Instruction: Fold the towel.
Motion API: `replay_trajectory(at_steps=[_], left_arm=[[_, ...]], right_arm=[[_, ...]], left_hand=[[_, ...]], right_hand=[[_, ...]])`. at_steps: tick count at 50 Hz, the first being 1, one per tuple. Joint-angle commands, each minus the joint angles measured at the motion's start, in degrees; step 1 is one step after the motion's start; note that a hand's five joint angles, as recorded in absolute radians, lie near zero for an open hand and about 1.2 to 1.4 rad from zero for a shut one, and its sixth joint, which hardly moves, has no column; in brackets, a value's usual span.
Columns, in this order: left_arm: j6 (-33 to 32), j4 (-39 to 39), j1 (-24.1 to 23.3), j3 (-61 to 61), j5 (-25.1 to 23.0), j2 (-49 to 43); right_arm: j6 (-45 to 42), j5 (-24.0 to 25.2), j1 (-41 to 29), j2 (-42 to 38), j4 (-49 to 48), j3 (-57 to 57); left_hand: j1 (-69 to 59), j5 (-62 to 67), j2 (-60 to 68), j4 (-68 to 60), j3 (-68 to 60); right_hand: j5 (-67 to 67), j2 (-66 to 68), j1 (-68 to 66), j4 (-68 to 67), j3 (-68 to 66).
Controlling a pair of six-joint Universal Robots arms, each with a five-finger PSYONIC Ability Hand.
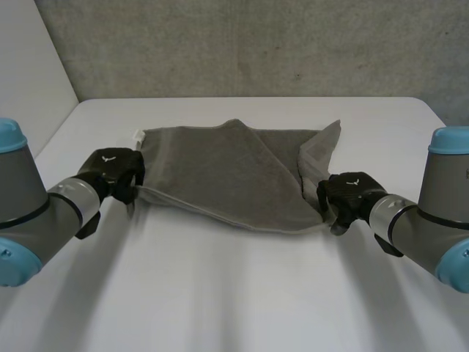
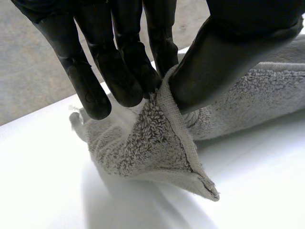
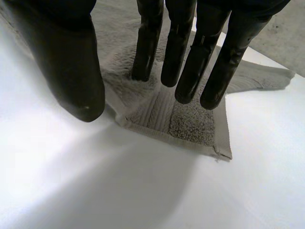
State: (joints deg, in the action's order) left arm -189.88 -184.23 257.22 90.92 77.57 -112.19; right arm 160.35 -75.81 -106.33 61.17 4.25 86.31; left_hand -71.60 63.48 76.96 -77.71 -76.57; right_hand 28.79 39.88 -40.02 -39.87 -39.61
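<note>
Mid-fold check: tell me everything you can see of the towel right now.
The towel is grey terry with a flat woven hem and a small white tag at its far left corner. It lies on the white table, with a diagonal fold across its right part. The left hand pinches the near left corner between thumb and fingers. The right hand holds straight fingers over the flat near right corner.

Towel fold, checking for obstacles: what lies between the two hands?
The towel itself stretches from the left hand to the right hand, as the head view shows.
</note>
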Motion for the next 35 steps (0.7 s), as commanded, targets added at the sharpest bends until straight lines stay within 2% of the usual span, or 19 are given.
replay_trajectory(at_steps=[1, 7, 10, 17, 22, 30, 35], left_arm=[[0.48, 0.1, 0.91, -0.3, -0.23, -0.13], [0.66, 0.36, 2.32, -0.39, -0.06, -0.05], [0.74, 0.54, 2.23, -0.66, -0.06, 0.04], [0.92, 0.62, 2.23, -0.74, -0.06, 0.39], [0.83, 0.62, 2.32, -0.74, -0.06, 1.45], [1.35, 1.68, 2.75, -0.92, -0.14, 2.67], [3.9, 2.47, 3.37, -1.27, -0.14, 3.73]], right_arm=[[0.67, 0.67, 0.51, -0.52, -4.06, 1.4], [1.37, 0.75, -0.63, -2.28, -5.12, 2.73], [3.91, 0.76, -1.59, -2.02, -5.56, 3.43], [9.55, 0.49, -2.3, -1.23, -9.26, 4.57], [10.25, 0.32, -2.39, -2.02, -11.45, 4.4], [10.51, -0.04, -2.3, -6.05, -13.56, 1.59], [10.51, -0.03, -2.3, -7.47, -13.39, 0.45]], left_hand=[[-8.4, 6.52, 3.04, -2.29, -3.43], [-8.4, 6.52, 3.04, -2.29, -3.43], [-8.4, 6.52, 3.04, -2.29, -3.43], [-8.4, 6.52, 3.04, -2.29, -3.43], [-8.4, 6.52, 3.04, -2.29, -3.43], [-8.4, 6.52, 3.04, -2.29, -3.43], [-8.4, 6.52, 3.04, -2.29, -3.43]], right_hand=[[-6.0, -7.09, 7.22, 7.08, 6.81], [-7.17, -8.26, 8.4, 8.25, 7.99], [-14.04, -15.12, 15.26, 15.12, 14.85], [-14.24, -15.33, 15.47, 15.32, 15.06], [-11.89, -12.98, 13.11, 12.97, 12.7], [7.44, 6.35, -6.21, -6.36, -6.62], [9.79, 8.7, -8.57, -8.71, -8.98]])
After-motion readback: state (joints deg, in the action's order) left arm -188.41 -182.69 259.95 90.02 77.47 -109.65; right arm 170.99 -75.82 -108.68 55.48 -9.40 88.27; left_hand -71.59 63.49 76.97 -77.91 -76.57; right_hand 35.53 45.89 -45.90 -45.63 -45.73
